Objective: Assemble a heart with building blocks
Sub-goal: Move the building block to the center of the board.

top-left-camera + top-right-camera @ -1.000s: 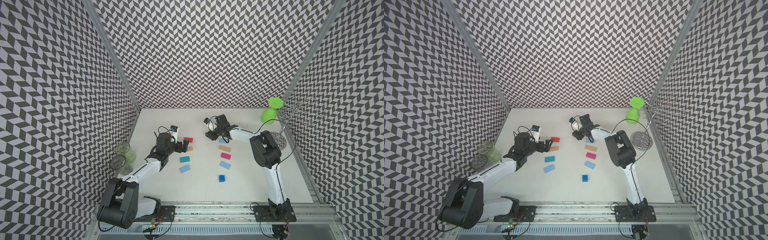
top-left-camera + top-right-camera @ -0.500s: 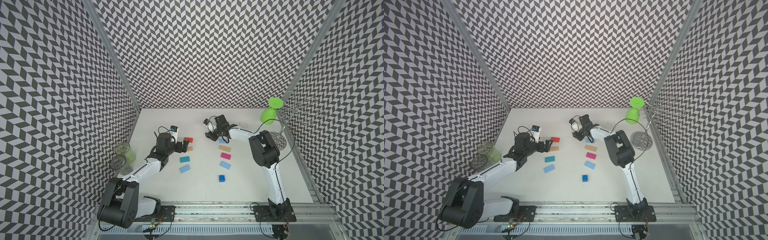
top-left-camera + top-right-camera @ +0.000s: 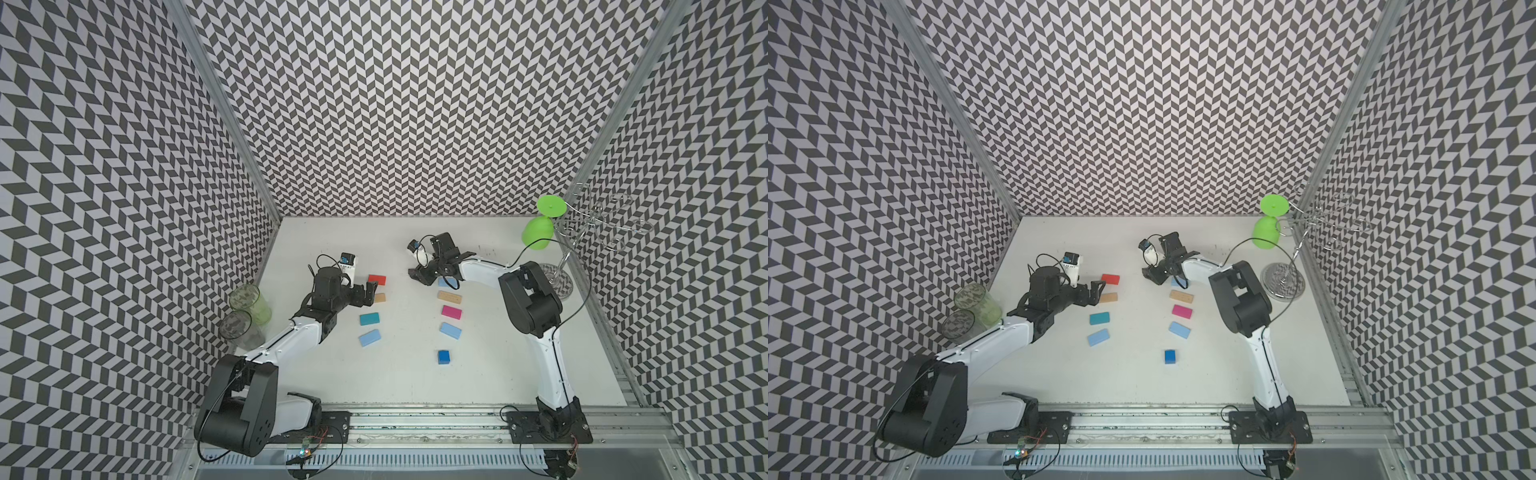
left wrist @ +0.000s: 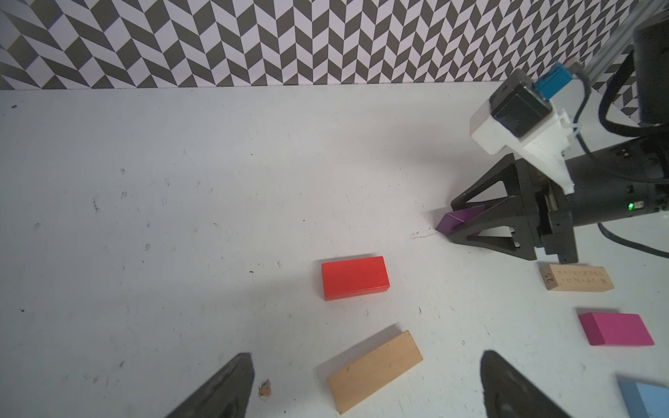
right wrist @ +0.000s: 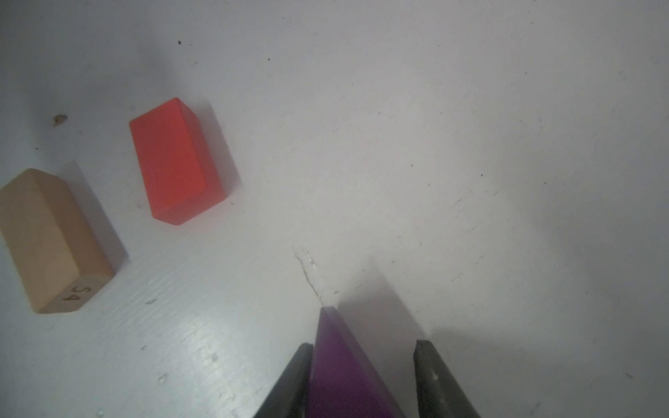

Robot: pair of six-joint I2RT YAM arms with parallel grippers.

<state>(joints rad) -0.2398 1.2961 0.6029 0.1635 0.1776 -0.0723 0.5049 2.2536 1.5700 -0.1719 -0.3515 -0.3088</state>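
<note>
My right gripper is shut on the dark purple triangle, low over the table behind the blocks; the triangle's tip pokes out past the fingers. My left gripper stands open over a tan block, touching nothing. In both top views the building blocks lie in two columns. The left column is red, tan, teal and light blue. The right one is a half-hidden light blue, tan, magenta and light blue. A blue cube sits nearest the front.
A green goblet hangs upside down from a wire rack at the back right, above the rack's round base. Two clear tumblers stand against the left wall. A metal rail runs along the front edge.
The right gripper's jaws have narrowed round the purple triangle. The left arm and the blocks on the table have not moved.
</note>
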